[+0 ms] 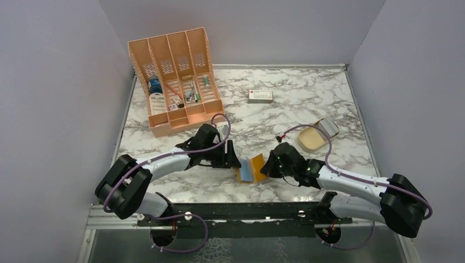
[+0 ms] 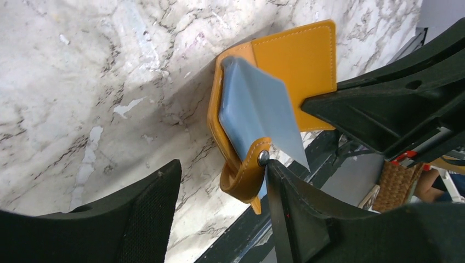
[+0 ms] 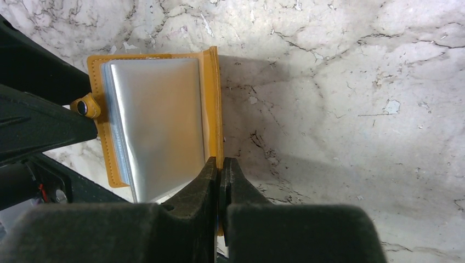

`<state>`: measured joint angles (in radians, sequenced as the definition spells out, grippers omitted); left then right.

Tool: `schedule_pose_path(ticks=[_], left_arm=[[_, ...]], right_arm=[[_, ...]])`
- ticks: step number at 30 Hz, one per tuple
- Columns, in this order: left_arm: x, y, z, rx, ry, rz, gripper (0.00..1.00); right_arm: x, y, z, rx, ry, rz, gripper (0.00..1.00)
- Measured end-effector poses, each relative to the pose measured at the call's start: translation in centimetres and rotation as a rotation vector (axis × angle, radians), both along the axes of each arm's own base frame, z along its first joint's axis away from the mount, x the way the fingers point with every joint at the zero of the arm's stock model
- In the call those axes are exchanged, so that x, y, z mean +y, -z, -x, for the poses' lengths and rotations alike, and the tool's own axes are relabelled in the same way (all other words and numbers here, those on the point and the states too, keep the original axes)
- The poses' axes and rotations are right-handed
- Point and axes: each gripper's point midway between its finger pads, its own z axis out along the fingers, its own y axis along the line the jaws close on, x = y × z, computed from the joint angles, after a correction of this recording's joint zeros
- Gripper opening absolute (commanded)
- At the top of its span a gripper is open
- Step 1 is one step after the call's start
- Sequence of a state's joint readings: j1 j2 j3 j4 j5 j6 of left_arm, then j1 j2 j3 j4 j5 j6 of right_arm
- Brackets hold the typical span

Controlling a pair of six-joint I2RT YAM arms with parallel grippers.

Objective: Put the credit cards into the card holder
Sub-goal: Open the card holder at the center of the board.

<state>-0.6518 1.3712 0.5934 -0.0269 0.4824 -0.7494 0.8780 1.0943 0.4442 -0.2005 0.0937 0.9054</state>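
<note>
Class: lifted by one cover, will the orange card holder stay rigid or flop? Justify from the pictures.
Probably floppy: the card holder hinges at a soft spine, and its strap curls loosely. The plastic sleeves fan out, so they would likely sag open. It looks thin, so likely light.

- We find the card holder (image 1: 250, 168) by the table's (image 1: 285, 112) near edge, between the left gripper (image 1: 234, 159) and the right gripper (image 1: 266, 166).
- The desk organiser (image 1: 175, 82) stands at the far left corner.
- The small box (image 1: 260, 96) lies right of it.
- The dish (image 1: 310, 138) sits near the right edge, with the credit cards (image 1: 329, 127) in it.
</note>
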Motion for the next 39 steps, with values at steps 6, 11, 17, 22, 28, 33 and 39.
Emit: schedule_pose_path(ticks=[6, 11, 17, 22, 28, 33, 39], left_arm=[[-0.8, -0.1, -0.4, 0.001, 0.002, 0.042, 0.58], [-1.0, 0.0, -0.4, 0.005, -0.002, 0.054, 0.4], [-1.3, 0.0, -0.5, 0.014, -0.003, 0.065, 0.13], [-1.5, -0.3, -0.5, 0.018, -0.005, 0.08, 0.0], [-1.6, -1.1, -0.4, 0.016, -0.006, 0.101, 0.0], [-1.6, -1.2, -0.3, 0.029, -0.015, 0.103, 0.0], [-1.5, -1.2, -0.2, 0.038, -0.019, 0.1, 0.0]], right_arm=[[-0.1, 0.3, 0.1, -0.001, 0.0, -0.001, 0.01], [-0.1, 0.3, 0.1, -0.002, 0.0, -0.003, 0.01], [0.0, 0.4, 0.1, -0.001, 0.003, -0.009, 0.23], [-0.5, 0.4, 0.4, 0.023, 0.003, 0.022, 0.41], [0.7, -4.6, -0.5, -0.026, -0.019, -0.014, 0.43], [3.2, -9.4, -1.5, -0.095, -0.075, -0.119, 0.43], [5.5, -8.8, -0.5, -0.058, -0.169, -0.161, 0.42]])
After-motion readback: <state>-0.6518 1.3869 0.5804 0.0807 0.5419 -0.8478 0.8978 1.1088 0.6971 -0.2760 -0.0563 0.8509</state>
